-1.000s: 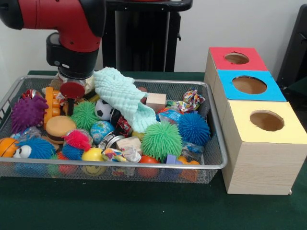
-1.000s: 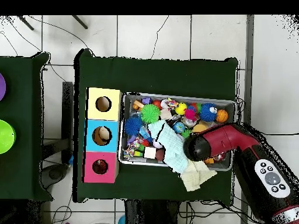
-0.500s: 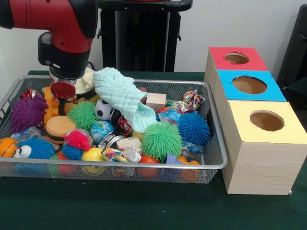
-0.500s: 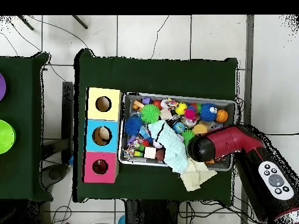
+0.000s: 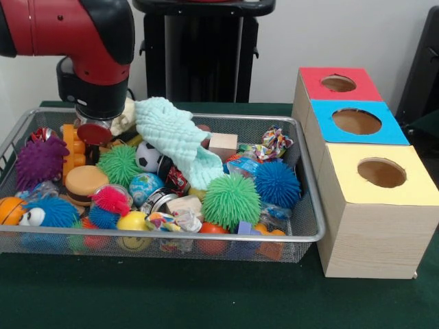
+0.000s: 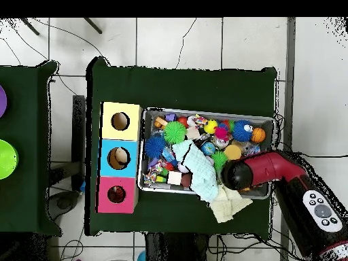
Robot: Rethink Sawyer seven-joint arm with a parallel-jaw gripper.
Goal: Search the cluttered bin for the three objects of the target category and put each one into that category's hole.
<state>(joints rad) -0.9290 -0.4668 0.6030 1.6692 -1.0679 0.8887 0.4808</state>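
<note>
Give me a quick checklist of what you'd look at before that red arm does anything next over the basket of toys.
1. Arm's tool end is above the wire bin, at its far corner by the orange block toy: ok.
2. Gripper open or shut: cannot tell, the arm's body hides it.
3. Anything held: cannot tell.
4. Holes in the red box, blue box and yellow box are unblocked: ok.
5. Mint cloth drapes over toys and the bin's far rim, hiding what lies beneath: not ok.
6. Toys are piled against each other, leaving little room to grasp: not ok.
</note>
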